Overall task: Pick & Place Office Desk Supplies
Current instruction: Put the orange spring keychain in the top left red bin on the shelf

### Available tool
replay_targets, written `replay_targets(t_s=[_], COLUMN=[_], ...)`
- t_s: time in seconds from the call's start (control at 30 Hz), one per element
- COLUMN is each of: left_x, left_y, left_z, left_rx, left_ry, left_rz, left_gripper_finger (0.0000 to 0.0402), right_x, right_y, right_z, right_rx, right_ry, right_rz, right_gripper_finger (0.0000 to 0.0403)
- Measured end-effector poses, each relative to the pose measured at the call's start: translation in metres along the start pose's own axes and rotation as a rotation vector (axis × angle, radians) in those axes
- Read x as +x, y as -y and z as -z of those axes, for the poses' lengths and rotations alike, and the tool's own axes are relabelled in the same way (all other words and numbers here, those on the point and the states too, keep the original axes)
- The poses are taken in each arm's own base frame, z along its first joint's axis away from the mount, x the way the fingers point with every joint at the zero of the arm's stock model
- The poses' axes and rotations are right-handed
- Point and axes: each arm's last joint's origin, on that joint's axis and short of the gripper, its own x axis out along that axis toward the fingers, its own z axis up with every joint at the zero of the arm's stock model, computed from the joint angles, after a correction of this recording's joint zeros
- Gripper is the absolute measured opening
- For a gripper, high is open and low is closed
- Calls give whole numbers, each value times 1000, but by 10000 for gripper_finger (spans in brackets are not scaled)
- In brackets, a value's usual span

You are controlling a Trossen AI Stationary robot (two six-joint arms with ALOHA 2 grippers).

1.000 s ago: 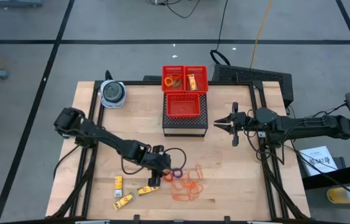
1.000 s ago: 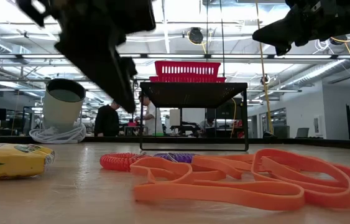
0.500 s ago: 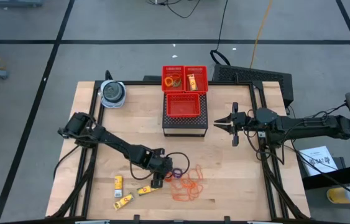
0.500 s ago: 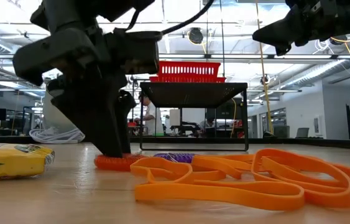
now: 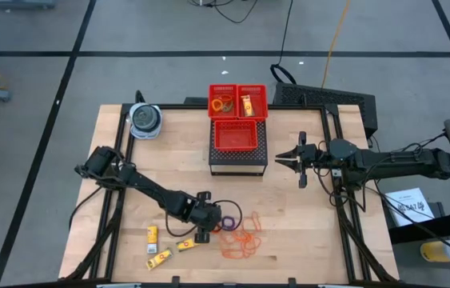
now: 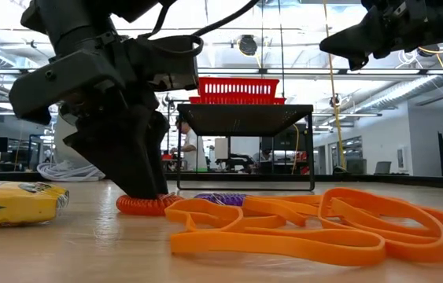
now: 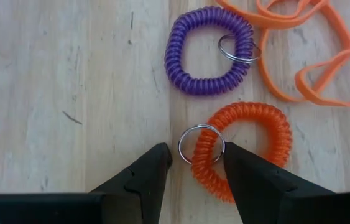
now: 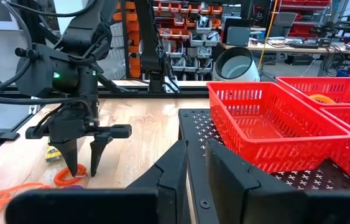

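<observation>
Near the front edge of the surface point(image 5: 129, 168), with yellow packets to its left, the left end effector point(image 7: 194, 158) stands spread, tips down either side of the orange coil ring point(image 7: 243, 146) and its metal loop, not pinching. The purple ring point(image 7: 207, 51) and rubber bands point(image 5: 242, 238) crowd its right. The right end effector point(image 5: 282, 159) hovers beside the red baskets point(image 5: 238, 102), fingers nearly together; I can't tell if they touch.

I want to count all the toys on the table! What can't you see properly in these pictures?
- Purple coil ring: low view, mostly hidden behind the rubber bands.
- Orange coil ring: left wrist view, near side covered by the left gripper.
- Back basket contents: high view, too small.
</observation>
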Motion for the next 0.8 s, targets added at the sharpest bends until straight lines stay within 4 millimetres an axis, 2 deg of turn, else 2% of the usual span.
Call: replay_targets(t_s=[0.1,0.3,0.4,0.63,0.8], left_x=[0,1,0,-16,-45], left_y=[-1,-3,-3,-5,-9], left_z=[1,2,2,-2,-11], left_rx=[-10,-17,-25,-26,-11], left_ry=[-13,-18,-16,15,99], left_rz=[-10,-28,-29,-14,-34], left_gripper_finger=[140,48,14,33,15], right_x=[0,0,0,0,0], right_y=[0,0,0,0,0], right_z=[0,0,0,0,0], right_rx=[-2,-2,-2,-2,-2], right_ry=[0,0,0,0,0], right_rz=[0,0,0,0,0], right_gripper_finger=[50,50,50,50,50])
